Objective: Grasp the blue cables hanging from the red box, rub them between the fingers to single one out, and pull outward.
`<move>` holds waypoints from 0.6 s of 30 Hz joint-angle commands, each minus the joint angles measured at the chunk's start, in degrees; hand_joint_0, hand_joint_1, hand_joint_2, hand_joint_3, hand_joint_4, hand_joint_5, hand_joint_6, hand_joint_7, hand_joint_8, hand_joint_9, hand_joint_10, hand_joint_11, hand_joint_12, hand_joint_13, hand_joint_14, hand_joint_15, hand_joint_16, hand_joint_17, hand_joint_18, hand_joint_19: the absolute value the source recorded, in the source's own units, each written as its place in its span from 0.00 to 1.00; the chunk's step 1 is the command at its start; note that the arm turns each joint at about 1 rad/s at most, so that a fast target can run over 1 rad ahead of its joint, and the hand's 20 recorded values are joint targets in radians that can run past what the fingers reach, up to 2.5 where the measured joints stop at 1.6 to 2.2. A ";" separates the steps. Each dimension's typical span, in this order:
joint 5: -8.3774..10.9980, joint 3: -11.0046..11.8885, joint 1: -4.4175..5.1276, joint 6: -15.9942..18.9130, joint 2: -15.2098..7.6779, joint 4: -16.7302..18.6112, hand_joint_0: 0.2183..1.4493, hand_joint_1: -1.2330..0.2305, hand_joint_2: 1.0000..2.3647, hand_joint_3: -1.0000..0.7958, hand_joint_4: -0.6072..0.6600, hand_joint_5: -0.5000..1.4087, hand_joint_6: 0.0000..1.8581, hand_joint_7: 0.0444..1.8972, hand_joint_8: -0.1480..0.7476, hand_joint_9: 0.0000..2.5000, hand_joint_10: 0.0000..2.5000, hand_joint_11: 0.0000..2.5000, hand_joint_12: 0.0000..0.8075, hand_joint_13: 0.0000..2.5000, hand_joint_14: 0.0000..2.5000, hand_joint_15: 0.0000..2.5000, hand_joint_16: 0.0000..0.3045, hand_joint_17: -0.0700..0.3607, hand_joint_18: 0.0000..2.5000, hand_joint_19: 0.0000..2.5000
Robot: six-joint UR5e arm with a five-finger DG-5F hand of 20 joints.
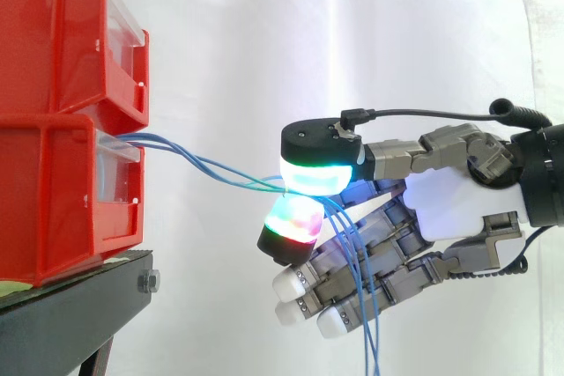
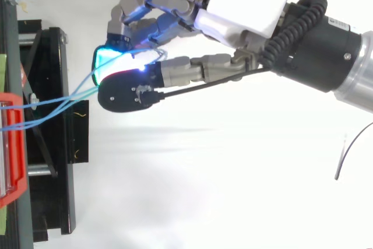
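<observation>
Here the hand (image 1: 458,204) pinches the blue cables (image 1: 207,163), which run from the lower red bin (image 1: 53,200); best to roll the pads (image 1: 313,175) gently so strands separate before pulling outward.

Glossy plastic bins (image 1: 53,85) rest on a matt metal stand (image 1: 75,316).

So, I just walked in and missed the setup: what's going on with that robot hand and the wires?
The robot hand is pinching a few blue cables between two glowing fingertips. The cables come out of the lower red box on the black stand, stretch across the gap to the pinch, and their loose ends hang down past the other fingers. The hand itself is not touching the box.
</observation>
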 commanded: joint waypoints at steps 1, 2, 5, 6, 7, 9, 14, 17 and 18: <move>-0.01 -0.01 0.35 1.84 0.08 -1.19 0.44 0.21 0.01 0.38 0.61 0.15 0.50 0.45 0.49 0.29 0.00 0.17 0.48 0.24 0.01 0.14 0.16 0.41 0.22 0.12; -0.01 -0.01 0.35 2.28 -0.01 -1.45 0.44 0.21 0.01 0.36 0.61 0.15 0.50 0.45 0.49 0.29 0.00 0.17 0.48 0.24 0.01 0.13 0.16 0.41 0.22 0.12; -0.01 -0.01 0.52 2.80 -0.01 -1.72 0.47 0.21 0.00 0.32 0.61 0.16 0.50 0.44 0.49 0.29 0.00 0.17 0.48 0.24 0.01 0.13 0.15 0.41 0.23 0.12; -0.01 -0.01 0.52 2.98 -0.01 -1.72 0.47 0.21 0.00 0.29 0.61 0.16 0.50 0.44 0.49 0.29 0.00 0.17 0.48 0.24 0.00 0.13 0.15 0.40 0.23 0.12; -0.01 -0.01 0.52 2.98 -0.01 -1.72 0.48 0.21 0.00 0.29 0.61 0.16 0.50 0.44 0.48 0.29 0.00 0.17 0.48 0.24 0.00 0.13 0.15 0.40 0.23 0.12; -0.01 0.08 0.52 3.07 -0.01 -1.72 0.48 0.20 0.00 0.28 0.61 0.16 0.50 0.44 0.48 0.29 0.00 0.17 0.48 0.25 0.01 0.13 0.15 0.40 0.23 0.11; -0.27 -0.01 0.52 3.07 -0.01 -1.72 0.45 0.20 0.00 0.28 0.60 0.16 0.50 0.44 0.48 0.29 0.00 0.17 0.48 0.25 0.01 0.13 0.15 0.40 0.24 0.10; -0.71 -0.01 0.43 3.07 -0.01 -1.72 0.35 0.21 0.00 0.28 0.61 0.16 0.50 0.44 0.49 0.30 0.00 0.17 0.48 0.25 0.01 0.14 0.15 0.39 0.24 0.12; -0.97 -0.01 0.52 3.07 -0.01 -1.72 0.32 0.22 0.00 0.28 0.61 0.17 0.50 0.45 0.49 0.30 0.00 0.17 0.48 0.25 0.01 0.14 0.15 0.40 0.23 0.12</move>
